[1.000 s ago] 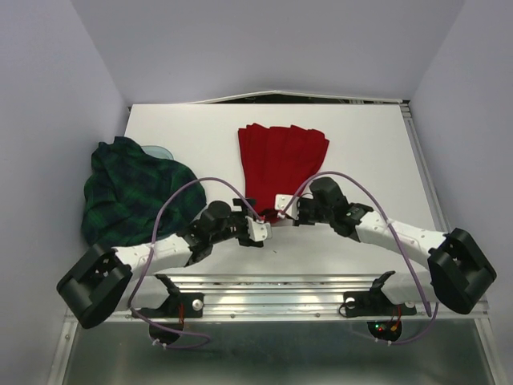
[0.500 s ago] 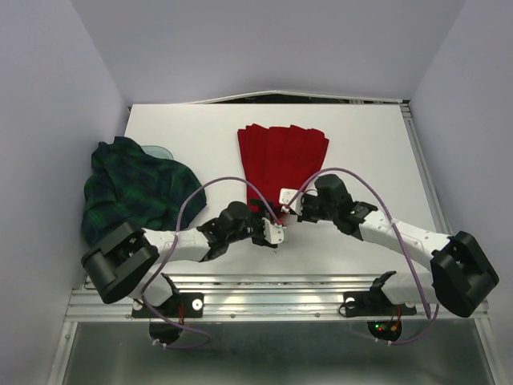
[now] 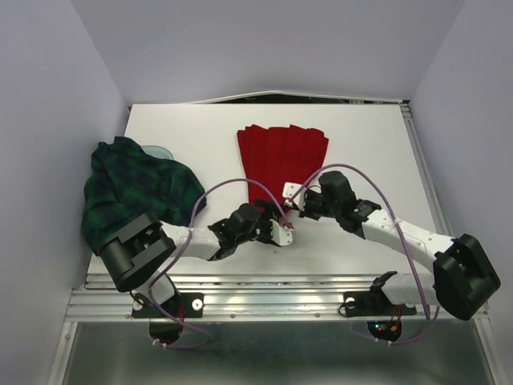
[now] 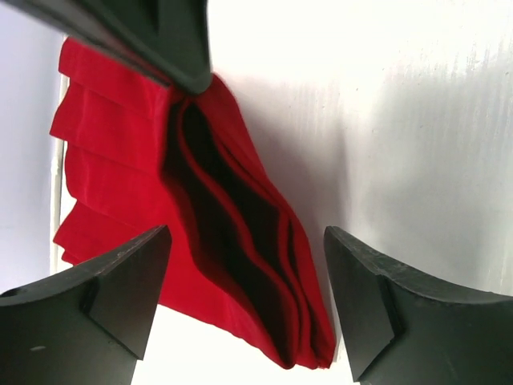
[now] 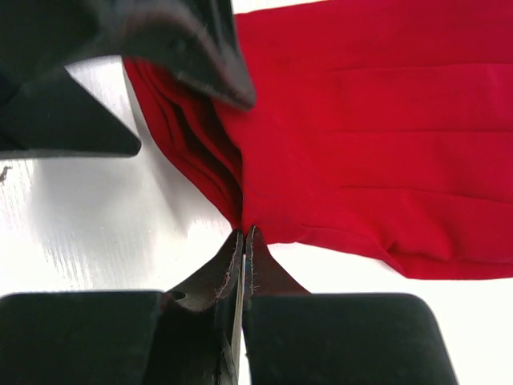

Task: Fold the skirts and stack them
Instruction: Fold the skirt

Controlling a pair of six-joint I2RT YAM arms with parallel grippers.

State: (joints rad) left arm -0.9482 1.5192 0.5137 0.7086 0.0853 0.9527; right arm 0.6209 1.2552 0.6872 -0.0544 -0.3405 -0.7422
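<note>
Red skirt (image 3: 282,152) flat on the counter (image 3: 192,128), long axis pointing away from the arms, near waist end pinched in the closed right gripper (image 5: 243,241); left gripper (image 4: 247,241), spread wide and empty, faces that end; plaid skirt (image 3: 132,192) heaped left.

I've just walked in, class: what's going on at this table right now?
Two robot arms are working on the red skirt, which lies flat mid-table, its pleats fanning toward the far side. The right gripper is shut on the skirt's near, narrow end. The left gripper is open, its jaws either side of that same bunched end, not gripping. The plaid skirt lies crumpled at the table's left edge, untouched. Nothing is stacked yet.
</note>
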